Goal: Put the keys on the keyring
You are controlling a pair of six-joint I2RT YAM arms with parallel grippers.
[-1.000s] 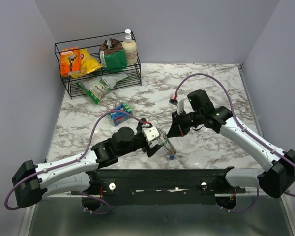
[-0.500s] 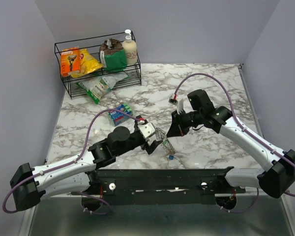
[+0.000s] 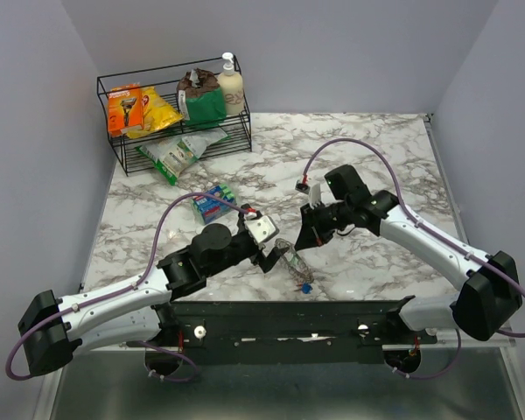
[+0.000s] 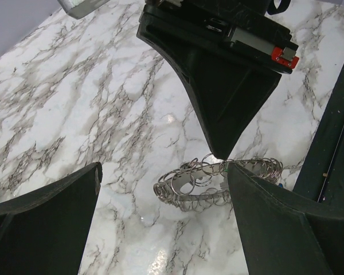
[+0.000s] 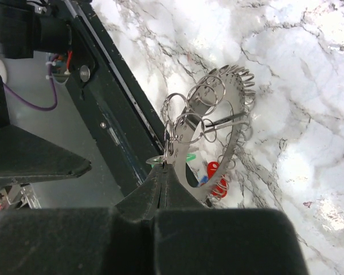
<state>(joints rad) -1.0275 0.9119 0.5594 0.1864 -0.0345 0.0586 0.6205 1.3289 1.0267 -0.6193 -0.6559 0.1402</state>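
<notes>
Right gripper (image 5: 165,172), jaws clenched on the keyring (image 4: 183,183), holds it tilted over the keys (image 5: 213,171) near the bench (image 4: 74,103) edge. Left gripper (image 4: 163,172) jaws released alongside. Likely risk: the thin ring twists from the pinch.

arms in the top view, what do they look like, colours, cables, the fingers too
The left arm and right arm have white links between chunky black joints. A purple cable loops along each. The fingers are matte black wedges tapering to narrow tips, and there is a small red tag near the right wrist.
</notes>
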